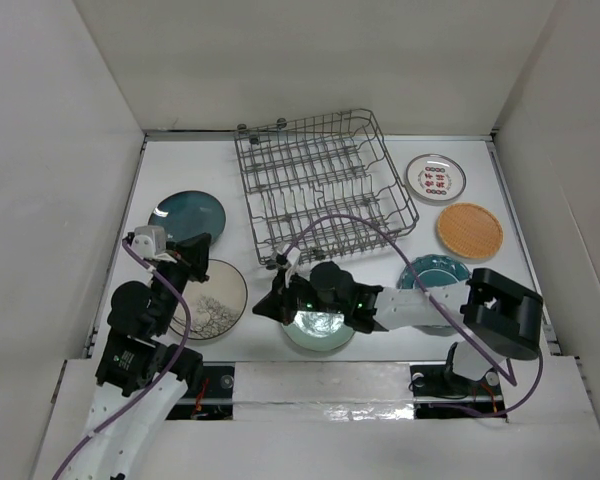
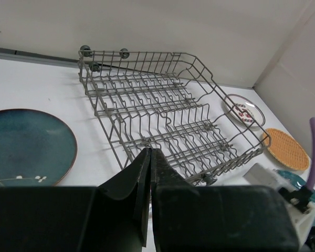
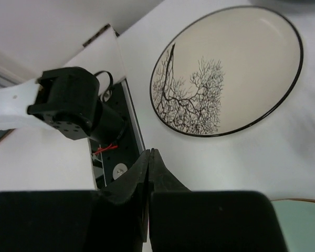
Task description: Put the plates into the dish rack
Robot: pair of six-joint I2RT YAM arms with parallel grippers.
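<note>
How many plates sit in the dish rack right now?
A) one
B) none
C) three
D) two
B: the dish rack shows only bare tines in the top and left wrist views. The orange plate and dark teal plate, like the rest, lie flat outside it.

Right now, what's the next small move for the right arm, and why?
Probably open the right claw: it is shut, poised by the rim of the cream round plate, which lies flat outside the grey wire dish rack. The rack holds no plates yet.
</note>
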